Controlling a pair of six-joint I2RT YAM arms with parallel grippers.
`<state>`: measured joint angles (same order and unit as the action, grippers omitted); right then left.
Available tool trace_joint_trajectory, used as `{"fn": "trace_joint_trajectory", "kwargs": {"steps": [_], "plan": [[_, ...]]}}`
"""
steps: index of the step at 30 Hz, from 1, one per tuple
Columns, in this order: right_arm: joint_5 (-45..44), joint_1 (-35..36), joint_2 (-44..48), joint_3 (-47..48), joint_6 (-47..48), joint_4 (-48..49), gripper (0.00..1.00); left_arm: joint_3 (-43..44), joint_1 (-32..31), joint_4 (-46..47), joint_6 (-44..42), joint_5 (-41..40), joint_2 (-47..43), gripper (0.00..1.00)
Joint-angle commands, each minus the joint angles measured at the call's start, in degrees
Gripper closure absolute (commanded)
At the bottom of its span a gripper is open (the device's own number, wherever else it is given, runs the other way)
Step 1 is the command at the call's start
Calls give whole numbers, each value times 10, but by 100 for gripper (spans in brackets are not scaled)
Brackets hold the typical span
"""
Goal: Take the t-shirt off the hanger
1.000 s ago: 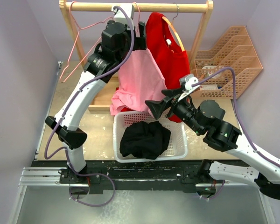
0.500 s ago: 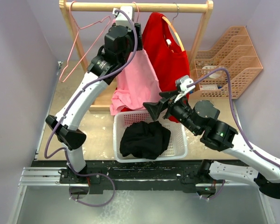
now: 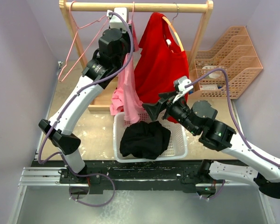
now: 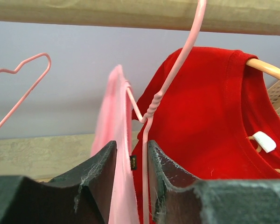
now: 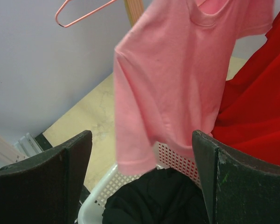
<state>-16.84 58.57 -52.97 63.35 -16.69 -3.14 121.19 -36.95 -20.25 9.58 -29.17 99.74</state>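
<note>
The t-shirt point(image 3: 127, 91) hangs upper centre on its hanger point(image 4: 151, 109) under the rail point(image 3: 140, 7), left gripper point(image 4: 131, 145) narrow around collar and wire, grip unclear: pinch cloth only, while the right gripper point(image 5: 142, 136) waits wide, empty

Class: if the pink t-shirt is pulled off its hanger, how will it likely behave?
Probably floppy: the t-shirt hangs in soft folds, turned edge-on. Probably light: a thin wire hanger carries it without visibly bending. It may snag, since its neck drapes closely over the wire.
</note>
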Motion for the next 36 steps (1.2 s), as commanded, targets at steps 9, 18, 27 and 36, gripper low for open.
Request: {"fn": "trace_joint_trajectory", "kwargs": {"steps": [9,18,27,36], "plan": [[7,2,6,-2,-12,29,12,-11,10,43,-22,-17,-15,74],[8,2,8,-6,-14,30,12,-34,19,77,-25,4,-18,100],[1,2,9,-6,-15,30,13,-87,23,182,-70,45,-49,100],[-9,2,2,-6,-14,33,14,-170,69,319,-83,125,-126,100]]}}
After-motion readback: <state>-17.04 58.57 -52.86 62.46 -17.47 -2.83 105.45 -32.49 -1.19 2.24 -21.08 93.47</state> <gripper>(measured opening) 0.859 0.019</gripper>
